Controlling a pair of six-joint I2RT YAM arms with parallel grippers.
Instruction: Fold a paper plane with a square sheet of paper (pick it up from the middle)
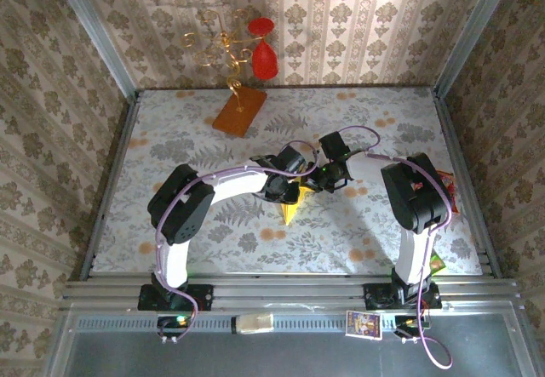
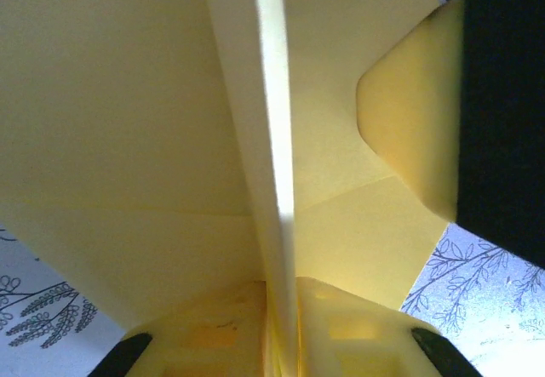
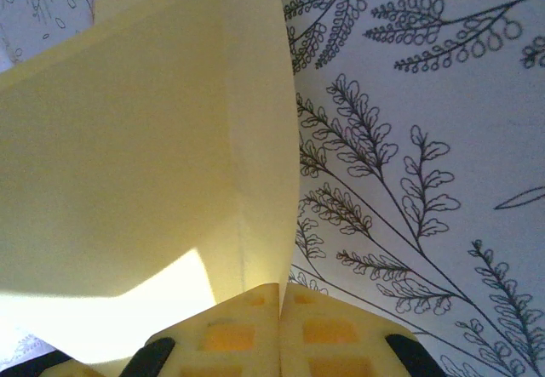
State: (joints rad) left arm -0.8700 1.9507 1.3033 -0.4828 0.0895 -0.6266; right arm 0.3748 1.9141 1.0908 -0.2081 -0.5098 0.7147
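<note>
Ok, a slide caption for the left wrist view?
Folded pale-yellow paper, its centre ridge pinched in the left gripper, over the leaf-print table cover.

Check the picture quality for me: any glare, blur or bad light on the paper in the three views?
Top external: even light, sharp, though just a small yellow tip of the paper is visible. Left wrist: paper very close and soft, a blown-out strip down its middle. Right wrist: an overexposed patch low on the paper's left, fern-print cloth crisp.
</note>
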